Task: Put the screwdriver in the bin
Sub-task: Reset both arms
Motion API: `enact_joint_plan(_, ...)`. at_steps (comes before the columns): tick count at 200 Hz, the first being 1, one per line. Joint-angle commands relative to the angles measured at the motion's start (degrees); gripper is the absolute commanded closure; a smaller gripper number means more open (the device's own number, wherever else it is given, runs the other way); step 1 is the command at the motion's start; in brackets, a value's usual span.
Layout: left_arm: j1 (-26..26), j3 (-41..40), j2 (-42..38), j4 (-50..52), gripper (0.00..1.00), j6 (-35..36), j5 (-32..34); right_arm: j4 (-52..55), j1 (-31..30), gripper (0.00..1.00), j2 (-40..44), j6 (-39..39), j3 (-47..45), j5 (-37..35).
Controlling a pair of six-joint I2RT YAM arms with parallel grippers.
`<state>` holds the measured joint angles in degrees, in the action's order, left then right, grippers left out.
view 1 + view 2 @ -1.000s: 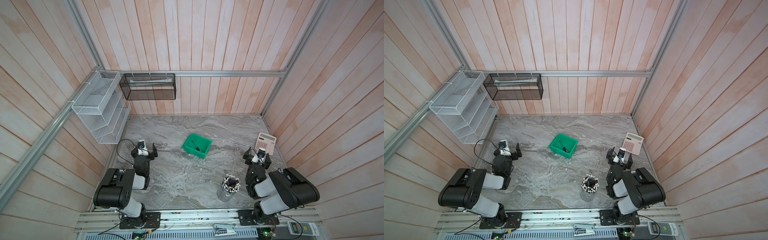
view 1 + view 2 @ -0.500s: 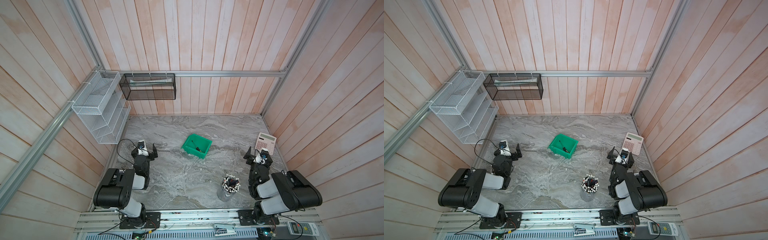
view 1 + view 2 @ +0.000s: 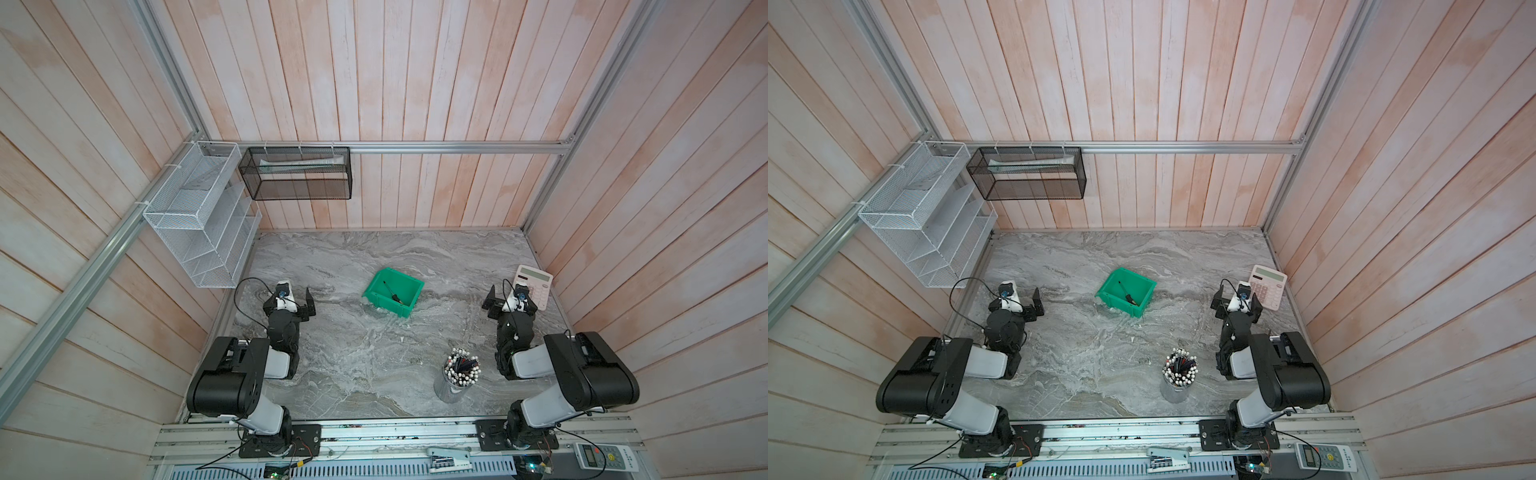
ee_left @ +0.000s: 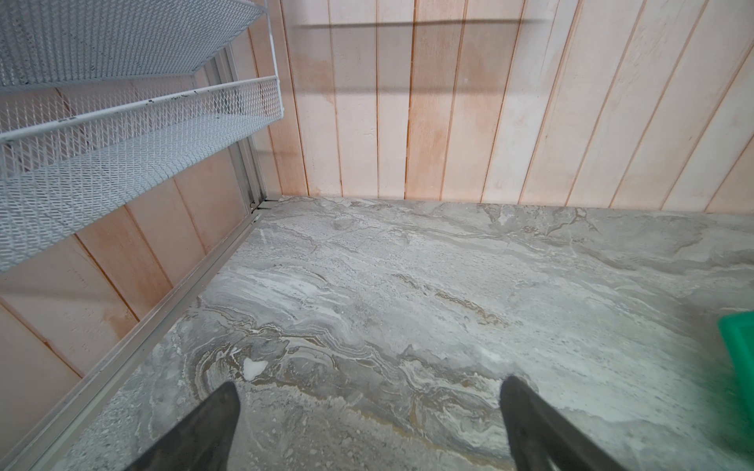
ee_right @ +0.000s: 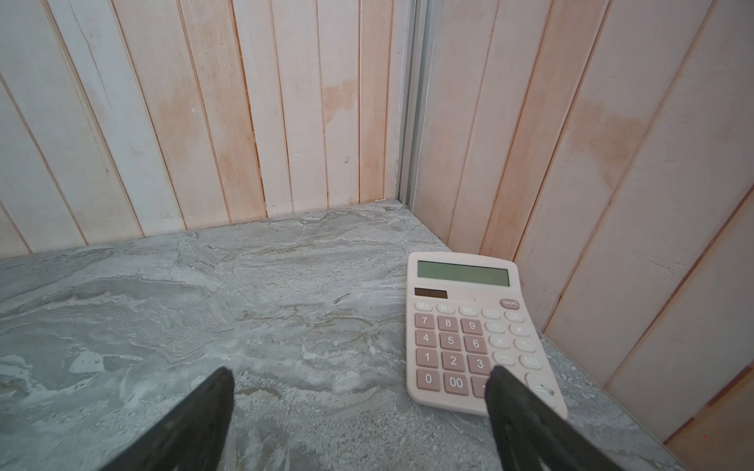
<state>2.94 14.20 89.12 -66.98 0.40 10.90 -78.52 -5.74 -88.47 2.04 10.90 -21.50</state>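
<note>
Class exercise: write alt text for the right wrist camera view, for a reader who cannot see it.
A pink calculator lies flat on the grey marbled table near a corner of pale wooden plank walls. The right pincer is open and empty, its two dark fingertips in the foreground.

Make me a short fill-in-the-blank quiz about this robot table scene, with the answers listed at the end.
1. The screwdriver lies inside the ____ bin.
2. The pink calculator sits next to the ____ tool.
3. The white-capped pens stand bunched in a metal ____.
4. Both tools, including the left tool, have jaws standing ____.

Answers: green; right; cup; open
</note>
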Motion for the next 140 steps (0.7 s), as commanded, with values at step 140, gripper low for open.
enact_joint_plan(140, -2.1, 1.9, -0.8, 2.6, 0.0, -1.5, -4.0, 1.2, 0.4, 0.02, -0.3, 0.8, 0.4, 0.7)
